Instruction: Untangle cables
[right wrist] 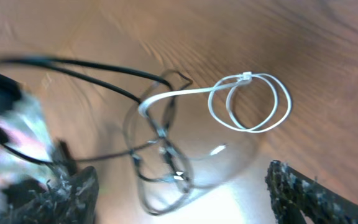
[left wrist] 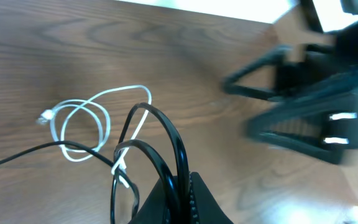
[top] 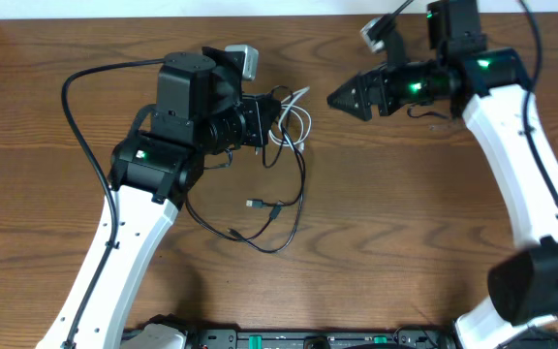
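Note:
The white cable lies in small loops at the table's upper middle, crossed by the black cable, which trails down in a long loop with a plug at one end. My left gripper is shut on loops of the black cable, just left of the white loops. My right gripper is open and empty, hovering to the right of the tangle. In the right wrist view its fingers spread wide over the black cable, with the white loops further ahead.
A thick black arm cable arcs over the table left of the left arm. The right arm's white link runs down the right side. The table's far edge lies close behind the tangle.

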You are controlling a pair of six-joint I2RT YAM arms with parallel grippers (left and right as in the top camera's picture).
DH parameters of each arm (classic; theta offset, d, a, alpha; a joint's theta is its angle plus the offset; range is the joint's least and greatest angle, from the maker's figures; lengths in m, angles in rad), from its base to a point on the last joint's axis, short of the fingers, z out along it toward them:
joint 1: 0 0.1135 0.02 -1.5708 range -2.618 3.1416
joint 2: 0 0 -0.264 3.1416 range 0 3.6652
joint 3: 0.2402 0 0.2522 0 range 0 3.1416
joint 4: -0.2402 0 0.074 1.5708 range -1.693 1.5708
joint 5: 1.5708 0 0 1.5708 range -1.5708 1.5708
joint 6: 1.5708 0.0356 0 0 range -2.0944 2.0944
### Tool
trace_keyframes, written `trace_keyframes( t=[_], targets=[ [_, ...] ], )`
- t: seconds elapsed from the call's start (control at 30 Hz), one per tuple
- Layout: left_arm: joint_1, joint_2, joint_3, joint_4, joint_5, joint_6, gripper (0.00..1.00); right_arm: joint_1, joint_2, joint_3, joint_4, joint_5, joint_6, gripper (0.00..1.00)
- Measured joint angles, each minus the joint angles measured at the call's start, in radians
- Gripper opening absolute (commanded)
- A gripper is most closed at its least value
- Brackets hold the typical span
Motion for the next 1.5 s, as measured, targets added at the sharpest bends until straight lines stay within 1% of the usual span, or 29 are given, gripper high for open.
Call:
trace_keyframes(
  t=[0.13,0.23,0.27,0.3,0.43,0.53,0.57,0.63,0.67,0.7,0.73,0.77,0.8,0.93,0.97,1.0,1.03,1.17,1.2,1.27,1.33,1.43,1.5],
  targets=[
    [0.029,0.000,0.000,0.000,0.097,0.006,0.07,0.001,0.091,0.000,-0.003,-0.006,-0.228,0.86],
    [0.040,0.000,0.000,0.000,0.153,0.006,0.07,0.013,0.154,0.000,0.021,-0.006,-0.339,0.85],
    [0.045,0.000,0.000,0.000,0.179,0.006,0.07,0.022,0.180,0.000,0.060,-0.006,-0.376,0.85],
    [0.045,0.000,0.000,0.001,0.195,0.002,0.06,0.028,0.195,0.000,0.088,-0.006,-0.393,0.85],
    [0.045,0.000,0.000,0.000,0.229,-0.018,0.07,0.063,0.237,-0.001,0.232,-0.007,-0.425,0.87],
    [0.051,-0.002,0.000,0.000,0.236,-0.028,0.08,0.089,0.258,-0.002,0.405,-0.009,-0.383,0.87],
    [0.058,-0.005,0.000,0.001,0.240,-0.035,0.08,0.095,0.267,-0.002,0.486,-0.010,-0.352,0.85],
    [0.078,-0.018,0.000,0.000,0.243,-0.053,0.07,0.107,0.273,-0.005,0.590,-0.011,-0.298,0.59],
    [0.085,-0.024,0.000,-0.002,0.245,-0.055,0.07,0.108,0.277,-0.005,0.627,-0.011,-0.291,0.42],
    [0.095,-0.033,0.000,0.000,0.246,-0.058,0.07,0.113,0.283,-0.004,0.694,-0.011,-0.256,0.27],
    [0.100,-0.039,0.000,0.000,0.248,-0.060,0.08,0.116,0.288,-0.003,0.724,-0.011,-0.235,0.09],
    [0.106,-0.045,0.000,0.000,0.249,-0.063,0.07,0.121,0.289,-0.003,0.736,-0.011,-0.227,0.02],
    [0.109,-0.048,0.000,0.000,0.250,-0.066,0.07,0.125,0.294,-0.003,0.752,-0.012,-0.209,0.01],
    [0.111,-0.051,0.000,0.000,0.250,-0.074,0.07,0.144,0.306,-0.003,0.777,-0.015,-0.133,0.01],
    [0.112,-0.051,0.000,0.000,0.250,-0.074,0.07,0.144,0.306,-0.003,0.771,-0.017,-0.115,0.08],
    [0.113,-0.051,0.000,0.000,0.250,-0.074,0.07,0.143,0.306,-0.003,0.759,-0.018,-0.089,0.31],
    [0.118,-0.051,0.000,0.000,0.250,-0.074,0.07,0.137,0.306,-0.003,0.743,-0.023,-0.054,0.38],
    [0.162,-0.051,0.000,-0.006,0.250,-0.064,0.07,0.082,0.306,-0.003,0.714,-0.060,0.092,0.42],
    [0.172,-0.051,0.000,-0.010,0.251,-0.060,0.07,0.058,0.306,-0.003,0.710,-0.093,0.119,0.47],
    [0.189,-0.051,0.000,-0.021,0.255,-0.050,0.07,0.006,0.307,-0.003,0.708,-0.166,0.154,0.50],
    [0.200,-0.051,0.000,-0.023,0.271,-0.045,0.07,-0.054,0.307,-0.003,0.708,-0.263,0.196,0.59],
    [0.202,-0.051,0.000,-0.023,0.329,-0.032,0.08,-0.090,0.307,-0.003,0.702,-0.398,0.187,0.68],
    [0.202,-0.051,0.000,-0.023,0.367,-0.027,0.07,-0.079,0.307,-0.003,0.698,-0.484,0.130,0.70]
  ],
)
